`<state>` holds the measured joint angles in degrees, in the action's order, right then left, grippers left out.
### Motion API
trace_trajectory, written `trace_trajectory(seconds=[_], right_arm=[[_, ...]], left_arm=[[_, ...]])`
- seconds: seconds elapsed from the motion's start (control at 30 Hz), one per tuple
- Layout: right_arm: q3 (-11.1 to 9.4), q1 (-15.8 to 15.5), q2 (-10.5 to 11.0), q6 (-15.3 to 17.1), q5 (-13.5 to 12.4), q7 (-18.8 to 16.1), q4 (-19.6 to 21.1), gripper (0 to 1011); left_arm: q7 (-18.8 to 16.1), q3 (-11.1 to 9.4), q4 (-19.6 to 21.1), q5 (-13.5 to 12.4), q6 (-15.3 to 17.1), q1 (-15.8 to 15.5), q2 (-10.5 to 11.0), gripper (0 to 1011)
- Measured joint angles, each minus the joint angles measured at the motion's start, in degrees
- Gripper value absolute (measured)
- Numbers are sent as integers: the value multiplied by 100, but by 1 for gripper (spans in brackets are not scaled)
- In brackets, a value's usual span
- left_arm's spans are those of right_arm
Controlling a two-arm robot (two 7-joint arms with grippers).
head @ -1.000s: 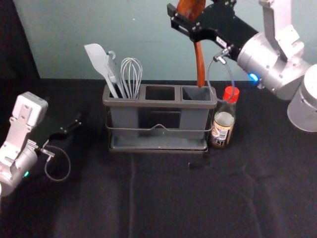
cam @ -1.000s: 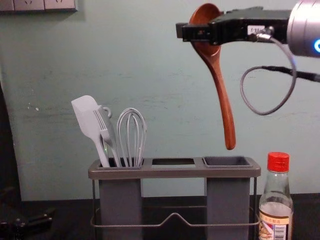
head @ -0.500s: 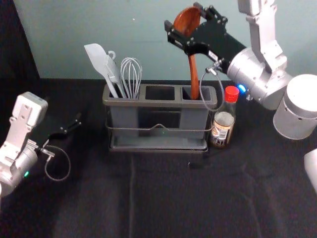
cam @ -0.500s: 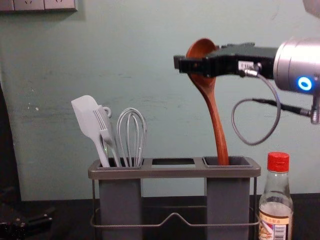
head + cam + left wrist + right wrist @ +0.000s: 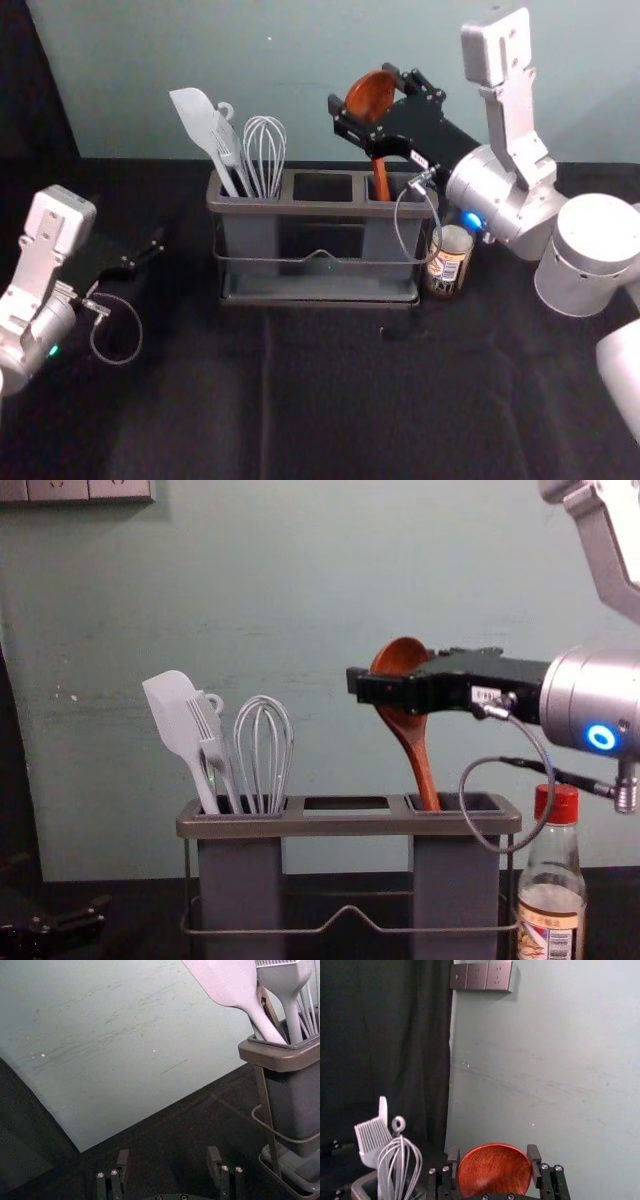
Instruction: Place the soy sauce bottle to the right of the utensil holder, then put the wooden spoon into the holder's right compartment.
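We see the right gripper (image 5: 361, 86) in the upper right of the head view, closed on the bowl of the wooden spoon (image 5: 370, 98). In the right wrist view, the reddish-brown bowl sits between the jaws, one at each side. The spoon is bowl up and slightly tilted, the lower end of its handle inside the right compartment (image 5: 408, 186) of the utensil holder (image 5: 300, 210), which stands at the centre of the head view.

The soy sauce bottle (image 5: 449, 262) stands upright just beside the holder, on its right. In the chest view we find it at the lower right, with its red cap (image 5: 564, 806) on and a looped cable (image 5: 462, 800) from the right arm near it.

The holder's left compartment carries a grey spatula (image 5: 200, 120), a brush (image 5: 208, 730) and a whisk (image 5: 265, 150).

The left gripper (image 5: 150, 250) is parked at the left of the head view, well apart from the holder; the left wrist view shows us its jaws spread, grasping nothing.
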<state>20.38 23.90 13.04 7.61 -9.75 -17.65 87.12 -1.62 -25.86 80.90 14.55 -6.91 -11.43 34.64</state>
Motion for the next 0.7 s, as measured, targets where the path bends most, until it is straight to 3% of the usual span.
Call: trace_trajectory(seconds=[0.7], right_arm=[[-15, -297, 61, -145, -103, -11, -106, 837]], left_arm=[[0, 0, 0, 0, 0, 0, 0, 1000]])
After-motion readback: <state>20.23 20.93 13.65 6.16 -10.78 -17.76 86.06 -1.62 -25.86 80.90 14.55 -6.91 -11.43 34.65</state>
